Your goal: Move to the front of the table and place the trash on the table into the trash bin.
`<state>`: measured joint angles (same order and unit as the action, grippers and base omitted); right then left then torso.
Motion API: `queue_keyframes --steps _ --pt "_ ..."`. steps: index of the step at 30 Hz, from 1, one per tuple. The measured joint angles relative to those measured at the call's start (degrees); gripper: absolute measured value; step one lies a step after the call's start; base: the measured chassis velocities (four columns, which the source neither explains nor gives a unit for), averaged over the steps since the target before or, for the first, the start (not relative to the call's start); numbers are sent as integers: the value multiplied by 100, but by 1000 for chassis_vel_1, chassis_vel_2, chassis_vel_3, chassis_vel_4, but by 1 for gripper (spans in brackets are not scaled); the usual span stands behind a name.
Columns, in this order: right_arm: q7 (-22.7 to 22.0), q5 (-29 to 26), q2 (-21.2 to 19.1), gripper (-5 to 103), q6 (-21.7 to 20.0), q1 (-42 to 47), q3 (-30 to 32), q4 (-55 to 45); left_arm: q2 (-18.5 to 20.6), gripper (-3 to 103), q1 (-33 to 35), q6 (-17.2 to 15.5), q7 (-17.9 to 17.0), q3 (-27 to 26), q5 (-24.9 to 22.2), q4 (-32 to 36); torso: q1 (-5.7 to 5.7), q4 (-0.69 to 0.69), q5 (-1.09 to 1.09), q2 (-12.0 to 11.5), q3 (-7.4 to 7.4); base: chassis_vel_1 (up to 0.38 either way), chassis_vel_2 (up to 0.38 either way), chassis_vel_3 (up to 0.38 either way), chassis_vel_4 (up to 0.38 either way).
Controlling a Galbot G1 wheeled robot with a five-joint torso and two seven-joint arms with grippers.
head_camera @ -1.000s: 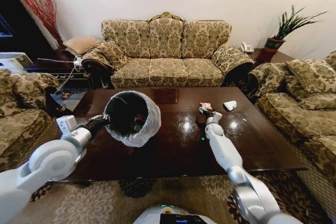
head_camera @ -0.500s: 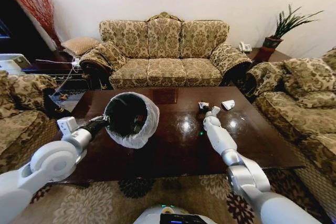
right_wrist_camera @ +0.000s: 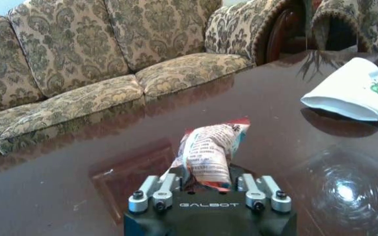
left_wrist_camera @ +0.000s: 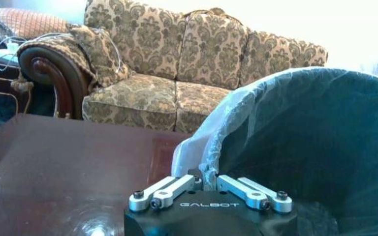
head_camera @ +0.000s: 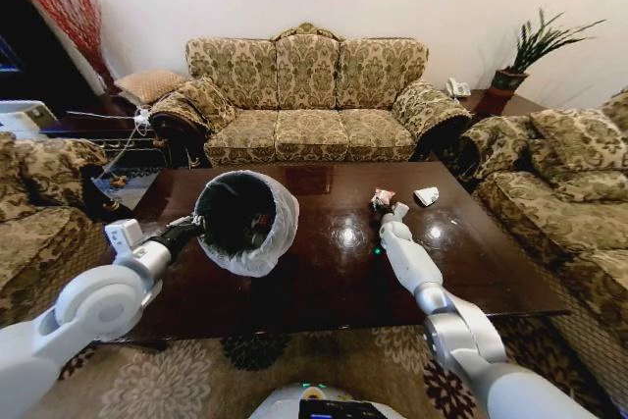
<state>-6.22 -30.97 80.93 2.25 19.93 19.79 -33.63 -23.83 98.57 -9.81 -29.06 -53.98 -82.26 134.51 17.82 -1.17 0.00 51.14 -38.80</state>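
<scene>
— Wrapper [right_wrist_camera: 208,155], crumpled and printed red and white: where is it?
— Between the right gripper's closing fingers, on the glossy dark table [head_camera: 324,287]; a flattened white paper scrap [right_wrist_camera: 346,90] lies near it on the wood.
— And the bin?
— The round trash bin [head_camera: 245,221], black inside with a translucent bag over its rim, is tilted; the left gripper [left_wrist_camera: 205,186] clamps its rim.

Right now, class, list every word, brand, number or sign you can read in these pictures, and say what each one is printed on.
"GALBOT": on the black body of the left gripper, shut on the trash bin rim.
"GALBOT": on the black body of the right gripper, closing on the crumpled wrapper.
Crumpled wrapper: dense printed text, too small and creased to read.
White paper cup lying on the table: a green mark, not readable.
</scene>
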Motion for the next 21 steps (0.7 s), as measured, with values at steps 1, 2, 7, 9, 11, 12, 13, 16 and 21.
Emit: queue_keyframes --steps 1,2,7,9,11,12,13,16,21 --pt "-5 0 -8 39 0 22 1 -26 -3 0 6 1 0 -6 3 11 0 0 0 0 0 0 0 0 0" --pt "-6 2 -29 28 16 63 2 -69 -5 0 13 2 0 -19 6 29 0 0 0 0 0 0 0 0 0" --pt "9 -22 -97 17 77 161 19 -188 -9 0 20 4 1 -36 7 48 -1 -1 0 0 1 0 0 0 0" --pt "9 -49 -124 9 89 229 27 -299 -10 0 26 5 1 -39 7 48 -1 -1 0 0 1 0 0 0 0" --pt "-6 -164 -191 9 94 480 45 -755 -9 0 41 6 1 -55 8 49 0 -1 1 0 0 0 0 0 0" --pt "-36 -264 -245 2 76 720 56 -1222 2 0 49 8 -1 -68 8 50 1 0 4 0 0 0 0 0 0" --pt "-52 -345 -309 2 -8 1013 85 -1843 24 0 51 13 -3 -77 8 49 1 1 3 0 -1 0 0 0 0" --pt "-20 -389 -399 1 -253 1498 133 -3048 60 0 46 19 -8 -79 1 36 1 3 2 0 -1 0 0 0 0" --pt "372 -501 -639 1 -869 2885 -155 -6471 140 0 15 23 -32 -66 -26 -36 -1 2 0 1 1 0 0 0 0"
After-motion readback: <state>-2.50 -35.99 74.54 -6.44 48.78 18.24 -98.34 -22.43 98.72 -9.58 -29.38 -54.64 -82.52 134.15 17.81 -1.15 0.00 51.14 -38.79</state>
